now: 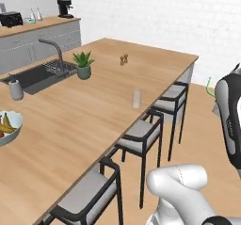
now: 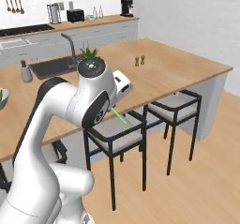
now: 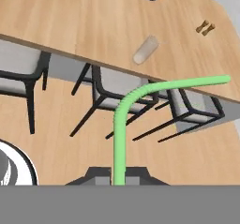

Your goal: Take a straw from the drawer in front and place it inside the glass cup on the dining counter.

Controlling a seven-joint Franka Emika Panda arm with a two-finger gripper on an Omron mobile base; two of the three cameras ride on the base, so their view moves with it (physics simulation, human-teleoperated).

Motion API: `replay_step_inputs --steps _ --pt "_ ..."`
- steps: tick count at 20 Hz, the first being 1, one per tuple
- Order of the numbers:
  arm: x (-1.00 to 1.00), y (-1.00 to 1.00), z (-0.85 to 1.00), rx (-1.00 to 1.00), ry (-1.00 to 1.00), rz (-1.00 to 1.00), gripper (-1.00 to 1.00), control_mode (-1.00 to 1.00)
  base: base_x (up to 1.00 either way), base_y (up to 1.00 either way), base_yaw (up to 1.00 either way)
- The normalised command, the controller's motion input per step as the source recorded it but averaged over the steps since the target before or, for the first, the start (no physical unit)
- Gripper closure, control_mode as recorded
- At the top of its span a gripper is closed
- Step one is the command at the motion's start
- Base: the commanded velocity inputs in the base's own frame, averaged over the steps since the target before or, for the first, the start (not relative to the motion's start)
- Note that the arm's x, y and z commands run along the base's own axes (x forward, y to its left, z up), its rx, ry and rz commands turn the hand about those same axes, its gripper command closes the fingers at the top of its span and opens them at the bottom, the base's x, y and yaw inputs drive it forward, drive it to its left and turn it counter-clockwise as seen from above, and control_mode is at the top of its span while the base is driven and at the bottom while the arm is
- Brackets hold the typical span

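Observation:
My gripper (image 3: 118, 179) is shut on the bright green straw (image 3: 123, 120), which rises from between the fingertips and bends over to the right. The same straw (image 2: 120, 118) pokes out below my arm above a stool, and its bent end (image 1: 209, 88) shows beside my arm at the right. The clear glass cup (image 1: 136, 98) stands upright near the stool-side edge of the wood-grain dining counter (image 1: 94, 125). Seen from the hand, the glass cup (image 3: 146, 49) lies ahead of the gripper, beyond the counter edge (image 3: 70, 42). The open drawer is in view at the left edge, below the stovetop.
Black-framed stools (image 1: 141, 135) (image 2: 117, 135) line the counter's near side, under the gripper. On the counter are a potted plant (image 1: 83, 64), a sink with faucet (image 1: 42, 73), a soap dispenser (image 1: 15, 88), a fruit bowl (image 1: 7, 127) and two small shakers (image 1: 124, 59).

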Motion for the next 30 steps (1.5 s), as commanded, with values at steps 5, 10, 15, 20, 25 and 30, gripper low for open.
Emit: replay_step_inputs --steps 5,10,15,20,25,30 --pt "0.0 0.0 0.0 0.0 0.0 0.0 1.0 1.0 0.58 -0.62 0.48" --pt "0.0 0.0 0.0 0.0 0.0 0.0 1.0 1.0 0.49 -0.61 0.5" --pt "0.0 0.0 0.0 0.0 0.0 0.0 1.0 1.0 0.45 -0.57 0.53" --pt "0.0 0.0 0.0 0.0 0.0 0.0 1.0 1.0 0.53 -0.49 0.58" --pt "0.0 0.0 0.0 0.0 0.0 0.0 1.0 1.0 0.51 -0.48 0.53" --pt "0.0 0.0 0.0 0.0 0.0 0.0 1.0 1.0 0.24 -0.3 0.18"
